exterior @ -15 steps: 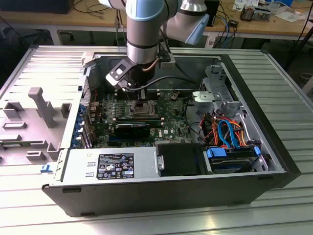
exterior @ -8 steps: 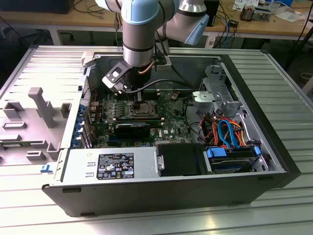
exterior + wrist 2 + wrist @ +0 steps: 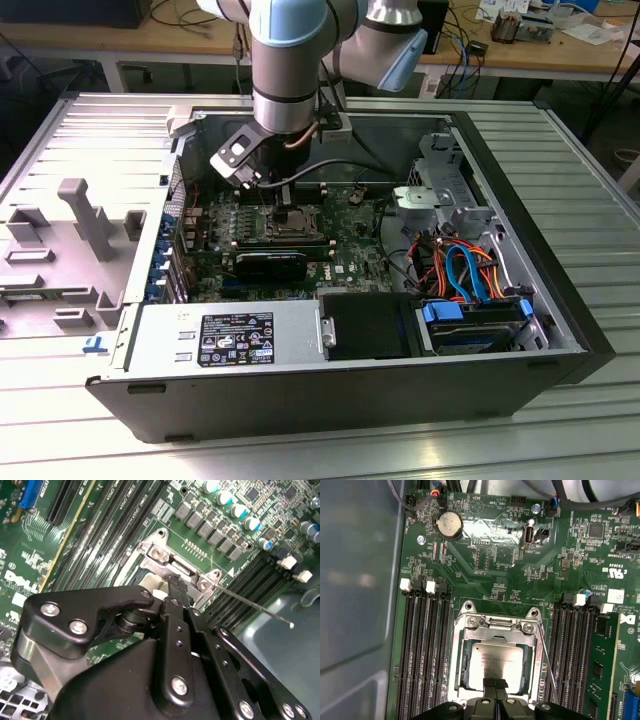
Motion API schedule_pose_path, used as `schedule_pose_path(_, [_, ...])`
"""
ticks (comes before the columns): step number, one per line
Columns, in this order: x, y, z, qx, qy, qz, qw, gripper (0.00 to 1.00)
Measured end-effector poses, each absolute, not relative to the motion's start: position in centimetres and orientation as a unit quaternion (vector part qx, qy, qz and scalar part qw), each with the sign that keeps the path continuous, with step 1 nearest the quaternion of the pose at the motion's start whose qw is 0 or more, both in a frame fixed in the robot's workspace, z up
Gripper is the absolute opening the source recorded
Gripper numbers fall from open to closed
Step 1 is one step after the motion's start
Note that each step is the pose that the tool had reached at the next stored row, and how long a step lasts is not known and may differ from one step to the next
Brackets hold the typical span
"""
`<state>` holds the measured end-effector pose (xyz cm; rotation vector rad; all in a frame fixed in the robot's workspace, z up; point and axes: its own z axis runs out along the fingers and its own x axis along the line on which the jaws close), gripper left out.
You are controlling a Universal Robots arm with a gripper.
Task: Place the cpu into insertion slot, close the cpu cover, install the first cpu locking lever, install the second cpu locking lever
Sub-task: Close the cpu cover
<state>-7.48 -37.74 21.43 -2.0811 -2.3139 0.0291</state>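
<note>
The chip (image 3: 497, 661), a flat silver-grey square, lies level in the socket (image 3: 465, 665) near the middle of the green circuit board (image 3: 485, 570). The cover (image 3: 530, 650), a thin metal frame, appears to lie down around it, though I cannot tell whether it is fully flat. A thin wire lever (image 3: 255, 605) slants up from one corner of the socket, not hooked down. The gripper (image 3: 495, 684) is at the chip's edge, its two black fingers pressed together with nothing between them.

The chip is probably light, stiff and slick on top but fragile underneath (the socket's fine contacts likely more so). It is best held by two opposite edges and kept level.

Long black memory slots (image 3: 422, 645) flank the socket on two sides. A coin battery (image 3: 449, 524) sits near the board's corner, beside the case wall. The board lies inside an open computer case (image 3: 300, 400) that is resting on its side. A grey power supply (image 3: 230, 340) runs along the case's near edge, and orange and blue cables (image 3: 465, 270) fill the corner on the exterior view's right. The case rests on a ribbed metal bench (image 3: 590, 170), with a grey plastic part (image 3: 85, 215) at the bench's edge on the exterior view's left. A wooden worktable (image 3: 100, 40) stands behind.
</note>
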Motion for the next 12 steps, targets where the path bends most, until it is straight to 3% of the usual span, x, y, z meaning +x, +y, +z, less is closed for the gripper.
schedule_pose_path(12, [-6.4, -37.7, 23.3, -0.669, -0.743, 0.011, 0.018, 0.11])
